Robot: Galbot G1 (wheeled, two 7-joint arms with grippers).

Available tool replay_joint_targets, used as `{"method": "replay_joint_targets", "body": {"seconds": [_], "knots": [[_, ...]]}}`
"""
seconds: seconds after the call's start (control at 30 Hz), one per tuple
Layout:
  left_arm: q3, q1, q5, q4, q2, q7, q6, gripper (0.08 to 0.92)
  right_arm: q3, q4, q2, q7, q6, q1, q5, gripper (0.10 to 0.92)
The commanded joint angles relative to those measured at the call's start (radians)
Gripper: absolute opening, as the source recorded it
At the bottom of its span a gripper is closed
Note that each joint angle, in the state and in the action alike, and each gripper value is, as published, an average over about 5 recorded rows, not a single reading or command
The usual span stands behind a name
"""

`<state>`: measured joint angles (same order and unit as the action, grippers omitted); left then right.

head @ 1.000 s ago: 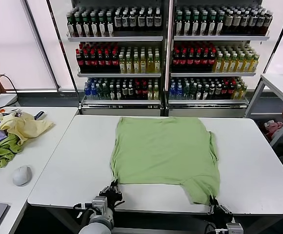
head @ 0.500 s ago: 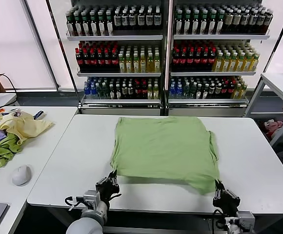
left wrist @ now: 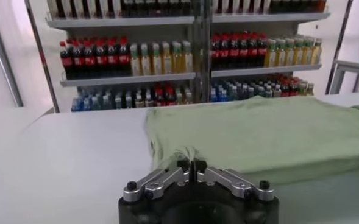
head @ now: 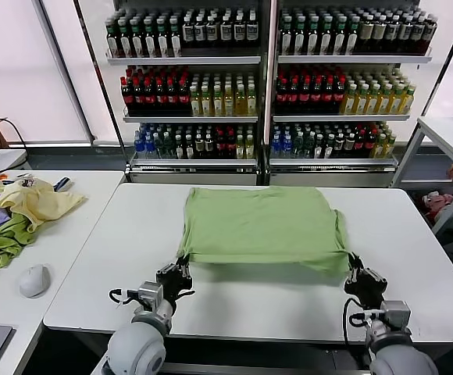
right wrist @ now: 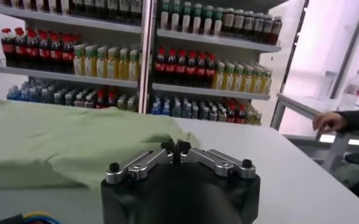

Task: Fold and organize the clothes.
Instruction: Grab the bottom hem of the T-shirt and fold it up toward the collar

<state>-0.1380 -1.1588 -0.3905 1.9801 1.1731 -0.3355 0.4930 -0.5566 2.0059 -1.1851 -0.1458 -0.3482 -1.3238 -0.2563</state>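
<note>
Both grippers, left (head: 181, 273) and right (head: 357, 275), pinch the shirt (head: 262, 226) hem corners (jaws closed on cloth), shirt lying ahead toward shelves.

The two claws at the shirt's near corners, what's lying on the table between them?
Only the green shirt's lifted near hem spans from the left claw to the right claw; the white table under it is bare, head view.
</note>
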Motion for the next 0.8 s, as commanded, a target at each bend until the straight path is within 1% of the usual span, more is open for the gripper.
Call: {"method": "replay_joint_targets", "body": {"seconds": [0.03, 0.33, 0.6, 0.7, 0.8], "knots": [[0.063, 0.179, 0.063, -0.183, -0.012, 0.002, -0.002, 0.108, 0.059, -0.142, 0.016, -0.001, -0.003, 0.163, 0.005, 0.127], [0.105, 0.233, 0.143, -0.303, 0.024, 0.002, -0.026, 0.108, 0.135, -0.280, 0.004, 0.005, 0.018, 0.276, 0.057, 0.127], [0.131, 0.264, 0.183, -0.357, 0.043, 0.003, -0.026, 0.111, 0.179, -0.357, -0.018, 0.015, 0.042, 0.340, 0.112, 0.127], [0.138, 0.267, 0.186, -0.360, 0.046, 0.007, -0.029, 0.128, 0.189, -0.368, -0.027, 0.025, 0.038, 0.346, 0.132, 0.153], [0.139, 0.264, 0.185, -0.355, 0.050, 0.013, -0.038, 0.168, 0.195, -0.365, -0.034, 0.038, 0.028, 0.339, 0.148, 0.225]]}}
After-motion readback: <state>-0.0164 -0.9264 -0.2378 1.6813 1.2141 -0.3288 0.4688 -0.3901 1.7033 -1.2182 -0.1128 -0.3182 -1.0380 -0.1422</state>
